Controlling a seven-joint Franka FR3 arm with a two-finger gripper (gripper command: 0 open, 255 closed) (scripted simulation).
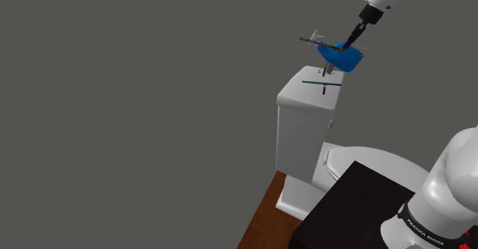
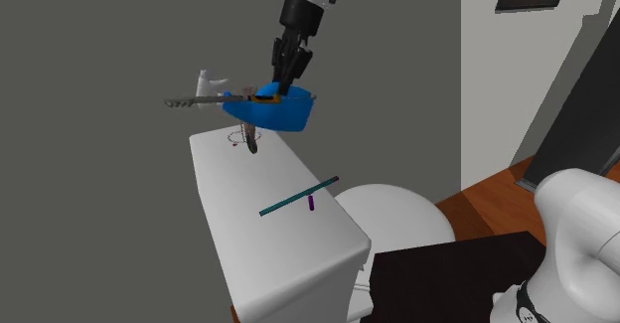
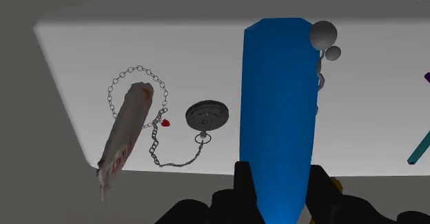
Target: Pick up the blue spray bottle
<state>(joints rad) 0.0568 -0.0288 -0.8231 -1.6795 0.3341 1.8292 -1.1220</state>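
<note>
The blue spray bottle (image 2: 278, 110) hangs in the air above the white toilet tank lid (image 2: 288, 242), lying roughly level, with its pale trigger end (image 2: 209, 80) pointing toward the second exterior view's left. My gripper (image 2: 285, 80) comes down from above and is shut on the bottle's blue body. In the shoulder view the bottle (image 1: 342, 57) floats just over the tank (image 1: 302, 125), under the gripper (image 1: 353, 40). In the wrist view the black fingers (image 3: 247, 182) clasp the blue body (image 3: 279, 105) from both sides.
On the lid lie a round pocket watch (image 3: 207, 114) with its chain, a pale stained cylinder (image 3: 126, 134), a teal stick (image 2: 298, 197) and a small purple piece (image 2: 311, 204). The toilet bowl (image 2: 392, 212) sits below, and my dark stand (image 1: 345, 213) is beside it. A grey wall stands behind.
</note>
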